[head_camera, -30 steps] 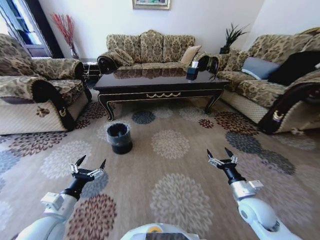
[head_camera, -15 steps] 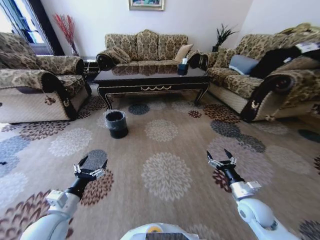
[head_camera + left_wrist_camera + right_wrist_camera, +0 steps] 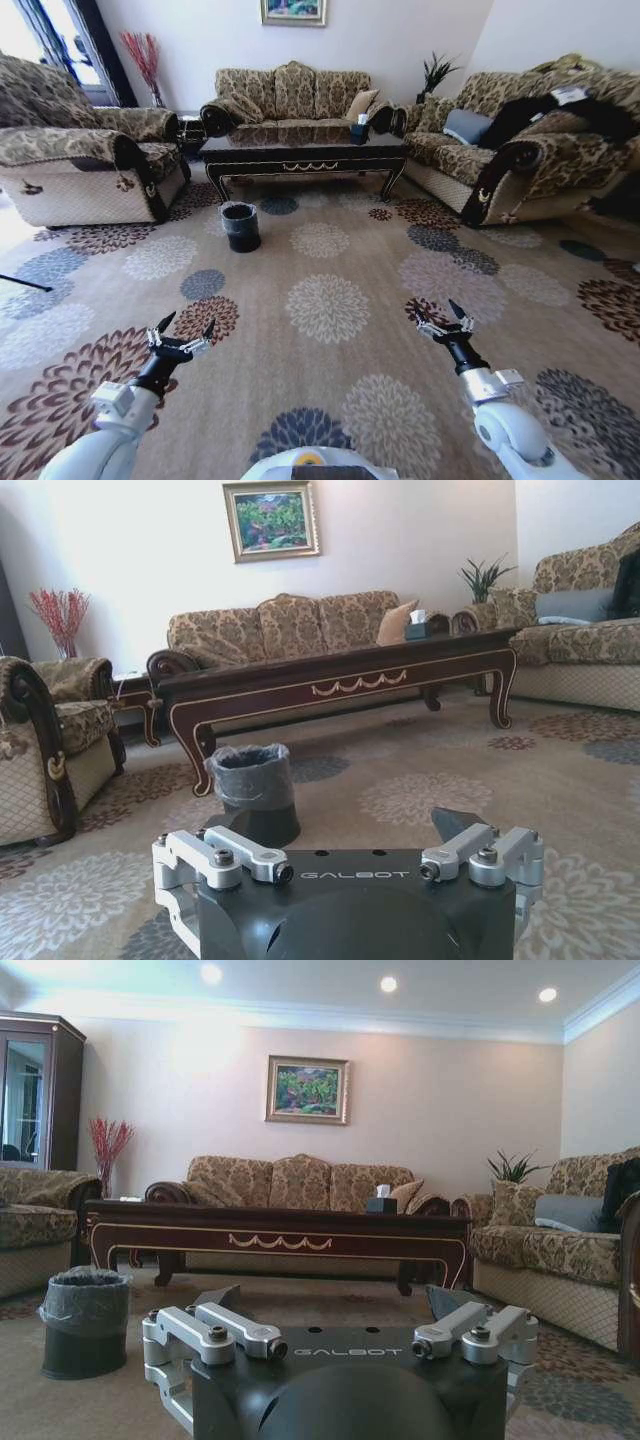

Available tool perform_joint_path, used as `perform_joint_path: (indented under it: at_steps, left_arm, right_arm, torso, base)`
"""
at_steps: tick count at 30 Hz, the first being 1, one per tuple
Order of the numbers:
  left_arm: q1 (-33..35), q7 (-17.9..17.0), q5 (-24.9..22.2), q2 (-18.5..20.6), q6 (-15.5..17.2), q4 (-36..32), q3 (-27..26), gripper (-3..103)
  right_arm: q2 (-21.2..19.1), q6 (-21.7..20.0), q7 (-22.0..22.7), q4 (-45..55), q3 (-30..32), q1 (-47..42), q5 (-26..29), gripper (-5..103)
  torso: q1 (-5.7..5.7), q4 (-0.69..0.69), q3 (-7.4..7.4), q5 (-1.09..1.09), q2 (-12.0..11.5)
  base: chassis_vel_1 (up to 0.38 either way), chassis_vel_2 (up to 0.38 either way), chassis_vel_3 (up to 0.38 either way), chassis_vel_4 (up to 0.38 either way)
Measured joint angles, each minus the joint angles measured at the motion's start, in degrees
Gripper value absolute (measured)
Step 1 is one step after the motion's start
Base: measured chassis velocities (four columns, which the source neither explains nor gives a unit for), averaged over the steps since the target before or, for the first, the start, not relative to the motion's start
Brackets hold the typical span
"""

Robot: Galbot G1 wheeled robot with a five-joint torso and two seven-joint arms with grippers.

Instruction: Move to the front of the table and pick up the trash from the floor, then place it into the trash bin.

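The trash bin (image 3: 241,226) stands on the floor (image 3: 330,300) just in front of the table's (image 3: 300,152) left front leg, lined with a crinkled black bag. The left wrist view shows it (image 3: 252,792) upright beside that curved leg, with the table (image 3: 340,675) stretching away behind it; the right wrist view has the bin (image 3: 85,1322) off to one side of the table (image 3: 275,1232). The table is far across the room from the robot, and a small box, probably tissues (image 3: 358,125), sits near its right end. No litter can be made out on the carpet from this far back.

A sofa (image 3: 285,92) stands behind the table, an armchair (image 3: 85,165) to the left, another sofa (image 3: 520,150) to the right.

Nearest the robot, the left gripper (image 3: 182,337) is held out nearly level, well above the carpet, with its fingers spread and nothing between them. The right gripper (image 3: 445,319) is held out the same way, fingers apart and empty.
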Motion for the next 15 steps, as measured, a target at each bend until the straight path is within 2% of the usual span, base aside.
perform_joint_path:
  at_steps: [5,15]
  left_arm:
    - [0.3,0.0,0.4,0.0,-0.1,-0.1,0.0,100]
    - [0.6,0.0,0.5,-0.3,-0.5,-0.5,0.1,100]
  right_arm:
    - [0.1,0.3,0.0,0.8,0.6,-0.5,0.1,100]
    - [0.7,0.9,-3.3,1.0,1.5,-1.8,-0.1,100]
  torso:
    - [0.02,0.01,0.04,-0.02,0.0]
    - [0.04,0.01,0.03,-0.02,0.0]
  base:
    - [0.058,-0.057,-0.062,0.034]
    - [-0.038,0.030,0.054,-0.021]
